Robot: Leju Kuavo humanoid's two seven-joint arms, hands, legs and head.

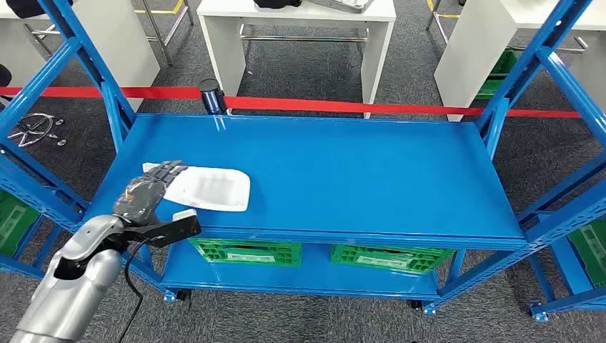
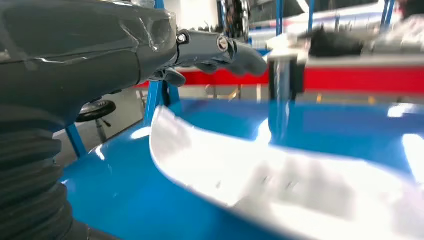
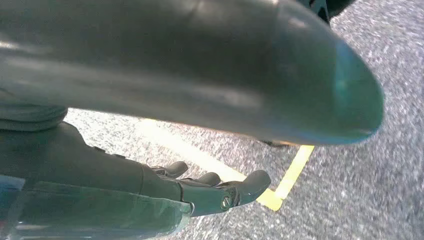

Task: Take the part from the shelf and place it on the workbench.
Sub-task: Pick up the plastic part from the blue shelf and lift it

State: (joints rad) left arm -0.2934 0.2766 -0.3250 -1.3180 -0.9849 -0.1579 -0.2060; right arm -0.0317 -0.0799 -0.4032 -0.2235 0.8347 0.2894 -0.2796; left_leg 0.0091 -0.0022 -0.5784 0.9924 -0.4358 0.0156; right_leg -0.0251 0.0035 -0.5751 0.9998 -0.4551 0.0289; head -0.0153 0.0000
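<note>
White part (image 1: 211, 189) lies on the blue shelf (image 1: 357, 171), left hand's (image 1: 146, 194) fingers spread over its edge.

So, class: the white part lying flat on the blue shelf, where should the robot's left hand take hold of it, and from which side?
Probably at the near left edge of the white part, coming from the shelf's front-left corner. It lies flat, with a raised rim fingers can hook, and the left hand is already at that end.

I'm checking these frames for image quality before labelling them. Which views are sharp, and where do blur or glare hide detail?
Head view: sharp, with the white plastic tray-shaped part crisp on the blue metal shelf. Left wrist view: the part is blown out by glare and the background is smeared. Right wrist view: the right hand is soft and the floor is grainy.
</note>
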